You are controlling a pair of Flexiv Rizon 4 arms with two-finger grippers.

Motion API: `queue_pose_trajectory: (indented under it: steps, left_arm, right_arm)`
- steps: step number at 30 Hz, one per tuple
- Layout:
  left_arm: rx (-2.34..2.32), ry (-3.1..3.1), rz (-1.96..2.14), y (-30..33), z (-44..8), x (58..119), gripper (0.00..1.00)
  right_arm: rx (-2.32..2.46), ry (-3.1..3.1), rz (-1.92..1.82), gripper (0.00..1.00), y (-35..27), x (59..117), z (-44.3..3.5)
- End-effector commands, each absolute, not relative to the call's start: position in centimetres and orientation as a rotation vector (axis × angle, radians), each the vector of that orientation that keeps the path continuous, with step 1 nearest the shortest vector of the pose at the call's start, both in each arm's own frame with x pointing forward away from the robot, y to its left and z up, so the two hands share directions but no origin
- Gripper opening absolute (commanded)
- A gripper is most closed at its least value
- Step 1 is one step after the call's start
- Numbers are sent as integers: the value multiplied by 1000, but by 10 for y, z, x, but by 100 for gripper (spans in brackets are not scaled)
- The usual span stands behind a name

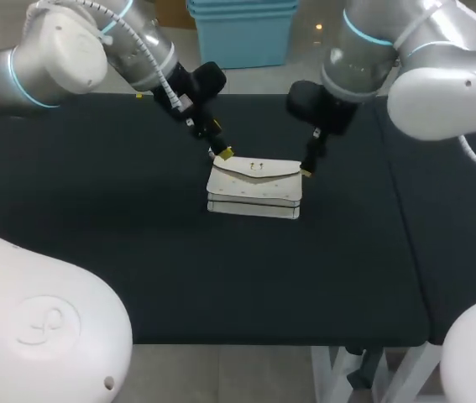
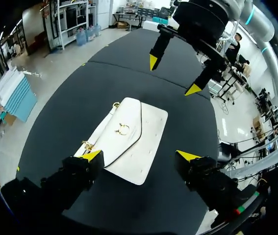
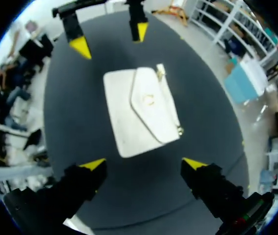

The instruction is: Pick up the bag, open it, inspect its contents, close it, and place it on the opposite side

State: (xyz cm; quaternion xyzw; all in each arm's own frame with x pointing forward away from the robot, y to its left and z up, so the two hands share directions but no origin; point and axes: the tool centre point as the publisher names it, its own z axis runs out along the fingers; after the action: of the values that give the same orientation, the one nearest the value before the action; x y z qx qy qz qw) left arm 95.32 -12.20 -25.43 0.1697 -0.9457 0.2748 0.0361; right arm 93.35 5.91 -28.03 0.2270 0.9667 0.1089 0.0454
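While the bag (image 1: 254,189) lies flat near the middle of the table (image 1: 95,218), both grippers hang over its far edge, one at each end. The bag is white. Its flap (image 2: 112,144) is folded down and shut, with a small gold clasp (image 2: 123,129) at the flap's middle.

The left gripper (image 1: 221,154) is at the bag's far left corner, its fingers spread wide and holding nothing. In the left wrist view, one yellow tip is at the corner that carries the gold strap fitting, and the other is well off the bag over bare table. The near tip does not touch the bag; it is well above it.

The right gripper (image 1: 307,170) is at the far right corner, its fingers likewise parted and empty. In the right wrist view the bag lies ahead of the fingers, apart from both tips. The two grippers face each other across the bag.
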Motion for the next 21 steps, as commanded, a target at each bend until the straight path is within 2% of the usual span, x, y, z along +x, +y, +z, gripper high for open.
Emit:
queue_pose_trajectory:
  steps: [1,10,21]
  left_arm:
    - [1400,-2399,770,-115,-256,952,100]
    - [1924,-1931,853,-105,-273,958,100]
    - [2083,-1594,1051,-105,-280,955,100]
  right_arm:
    - [1511,2955,523,100,47,945,-281]
    - [2234,2480,689,100,39,941,-278]
    - [2513,1970,835,100,45,929,-295]
